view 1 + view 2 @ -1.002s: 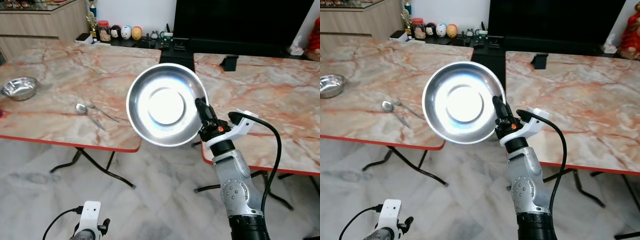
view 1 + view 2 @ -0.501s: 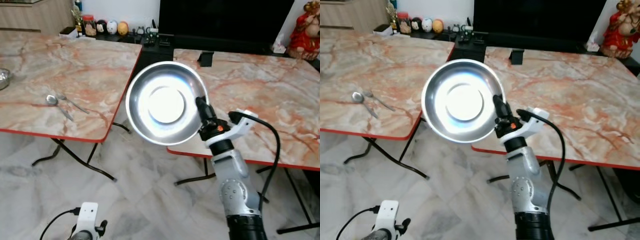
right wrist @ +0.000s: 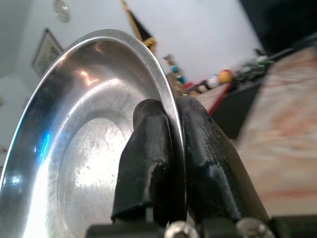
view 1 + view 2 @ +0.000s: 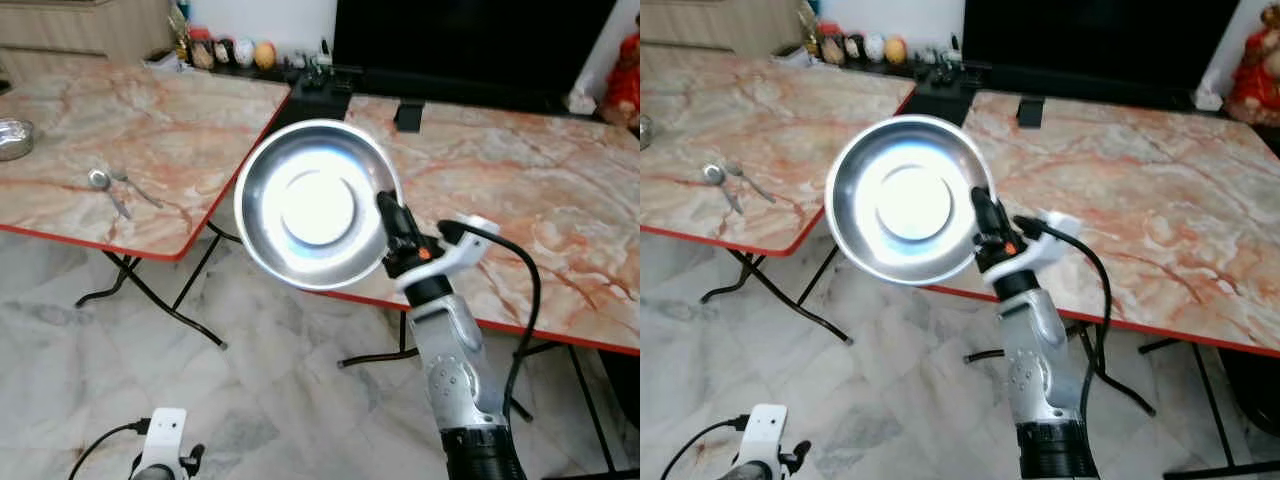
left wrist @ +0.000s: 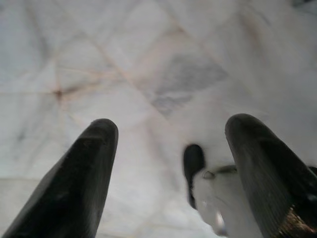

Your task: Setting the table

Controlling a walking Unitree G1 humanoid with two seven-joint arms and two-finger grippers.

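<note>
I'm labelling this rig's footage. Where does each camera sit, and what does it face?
Left and right eye views: on the head, looking down at the steel plate and two marble tables; right arm shows.
Left wrist view: on the left wrist, facing the floor; left gripper open.
Right wrist view: on the right wrist; right gripper clamps the plate rim.
Shared: plate, right gripper.

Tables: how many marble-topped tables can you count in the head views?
2. Left table holds a spoon, fork and bowl; right table stands behind the held plate.
</note>
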